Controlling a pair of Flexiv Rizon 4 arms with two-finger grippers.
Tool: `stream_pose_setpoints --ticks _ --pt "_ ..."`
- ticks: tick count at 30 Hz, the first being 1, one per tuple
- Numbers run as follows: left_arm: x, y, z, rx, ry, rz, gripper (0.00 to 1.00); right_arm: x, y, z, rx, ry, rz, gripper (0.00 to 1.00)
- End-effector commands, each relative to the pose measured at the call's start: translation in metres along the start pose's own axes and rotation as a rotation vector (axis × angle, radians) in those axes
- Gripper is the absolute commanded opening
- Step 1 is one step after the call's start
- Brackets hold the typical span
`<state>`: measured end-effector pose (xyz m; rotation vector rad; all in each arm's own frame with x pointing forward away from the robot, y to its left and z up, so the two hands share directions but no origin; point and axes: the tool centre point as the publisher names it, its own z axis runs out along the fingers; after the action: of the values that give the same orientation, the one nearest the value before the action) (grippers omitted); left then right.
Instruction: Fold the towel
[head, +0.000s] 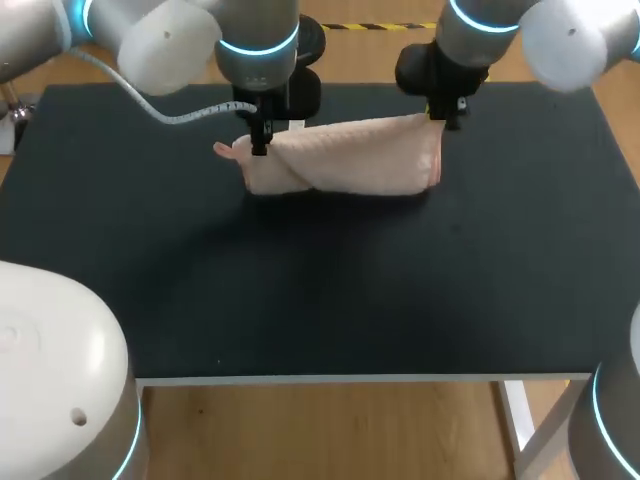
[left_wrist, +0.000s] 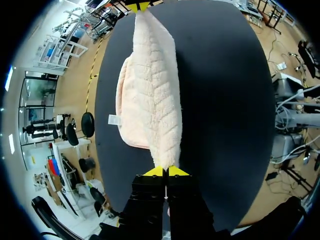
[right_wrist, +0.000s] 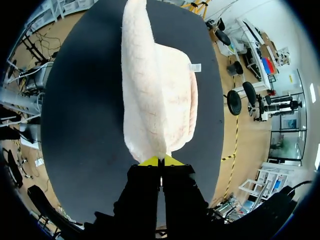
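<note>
— Black table (head: 300, 300), pink towel (head: 350, 155) toward its far edge?
— Yes, strung between both arms, long axis running left to right. The left tool (left_wrist: 165, 171) pinches one end, the right tool (right_wrist: 160, 161) the other, both clamped tight.

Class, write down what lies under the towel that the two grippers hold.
Only the black table shows under and around the towel, held at its ends by the left gripper and right gripper. The patch directly beneath its sagging fold is covered.
</note>
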<state>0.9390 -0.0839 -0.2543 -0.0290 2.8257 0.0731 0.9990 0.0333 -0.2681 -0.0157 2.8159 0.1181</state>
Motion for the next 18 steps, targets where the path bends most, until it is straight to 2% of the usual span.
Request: stream_pose_setpoints --ticks 1,5,11,18 --pt "-0.029 -0.017 0.047 -0.034 0.058 0.025 0.0 -0.022 0.003 0.035 -0.006 0.031 0.019 0.0" --pt "-0.056 -0.021 0.077 -0.052 0.084 0.032 0.0 -0.037 0.002 0.058 -0.008 0.053 0.074 0.0" --pt "-0.096 -0.021 0.106 -0.086 0.089 0.041 0.0 -0.06 -0.002 0.091 0.02 0.076 0.137 0.0" --pt "-0.128 -0.014 0.124 -0.107 0.08 0.048 0.0 -0.075 -0.007 0.104 0.058 0.072 0.172 0.0"
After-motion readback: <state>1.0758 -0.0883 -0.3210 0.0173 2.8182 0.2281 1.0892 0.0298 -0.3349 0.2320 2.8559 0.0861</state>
